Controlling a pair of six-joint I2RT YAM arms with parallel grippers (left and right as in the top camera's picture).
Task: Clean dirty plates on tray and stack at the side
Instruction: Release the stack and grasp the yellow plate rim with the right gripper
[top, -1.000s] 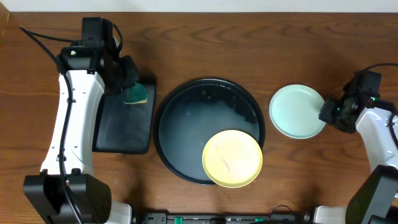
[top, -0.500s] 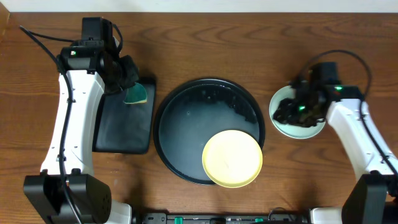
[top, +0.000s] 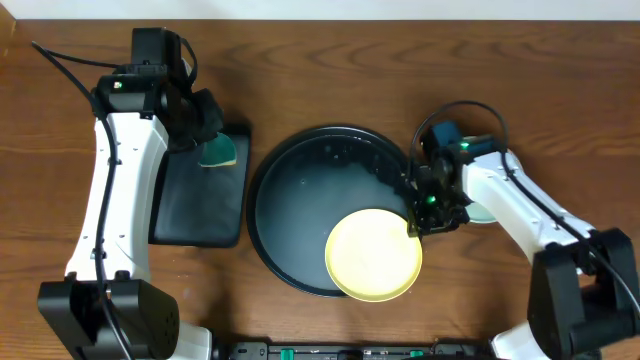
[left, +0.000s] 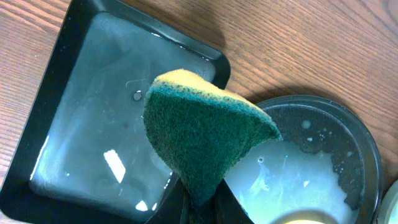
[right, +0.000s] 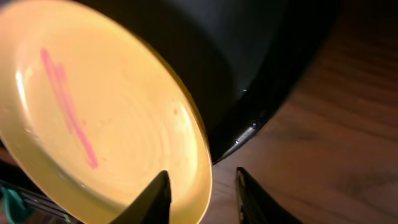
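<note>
Where the tray (top: 290, 220) sits, table (top: 330, 70) is wood.

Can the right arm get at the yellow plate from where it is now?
Likely yes: the right gripper is open and straddles the yellow plate at its rim, where it overhangs the tray. Nothing sits between them.

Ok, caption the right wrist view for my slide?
Open right gripper straddles the rim of the pink-streaked yellow plate at the edge of the tray.
</note>
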